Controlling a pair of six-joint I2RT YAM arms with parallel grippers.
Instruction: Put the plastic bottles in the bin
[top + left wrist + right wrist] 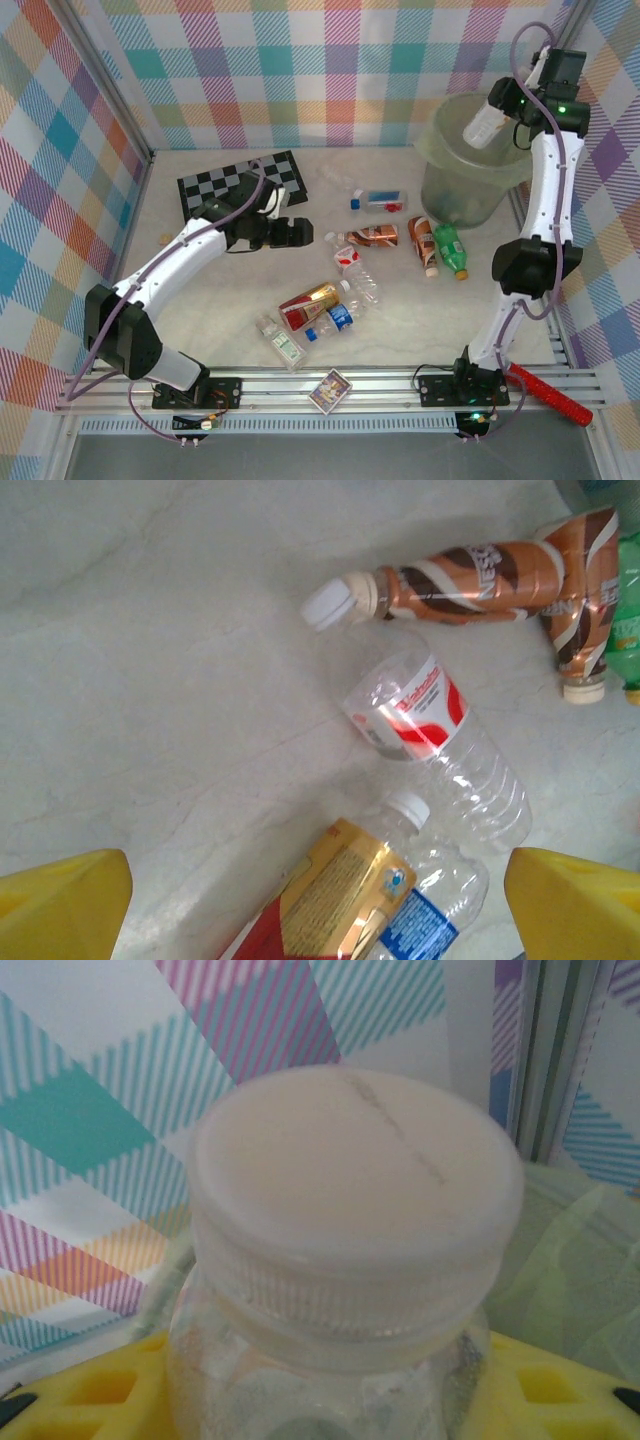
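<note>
near edge: small flat colourful card box (pixel 331 390) sits between the two arm bases. Not a bottle, so I'm ignoring it.
nearest pile: gold-and-red labelled bottle (pixel 308 303) and clear bottle with a blue label (pixel 337 320) lie on their sides, touching. A clear bottle with a green label (pixel 282 344) is just beside them on the pale marble-look table (pixel 200 330).
left gripper (pixel 297 233): hovers well above the table, just left of the clear ribbed bottle with a red-and-white label (pixel 358 268). Its yellow fingers (pixel 60 905) are spread wide with nothing between them.
middle row: brown chocolate-drink bottle (pixel 370 236), second brown bottle (pixel 423 243) and green bottle (pixel 451 250) lie near the bin's foot.
far left: black-and-grey chequered board (pixel 243 180).
right gripper (pixel 508 108): clamped on a clear bottle with a wide white cap (pixel 355 1190), held high.
bin: tall round translucent pale-green bucket (pixel 445 150) in the far right corner. The held bottle looks to be over its mouth, toward the right side.
worry #1: if I let go that far off-centre, the bottle could clip the rim or snag the liner and bounce out.
worry #2: the bottles on the table are round and crowded. A sloppy left pinch could roll one away or shove its neighbours.
</note>
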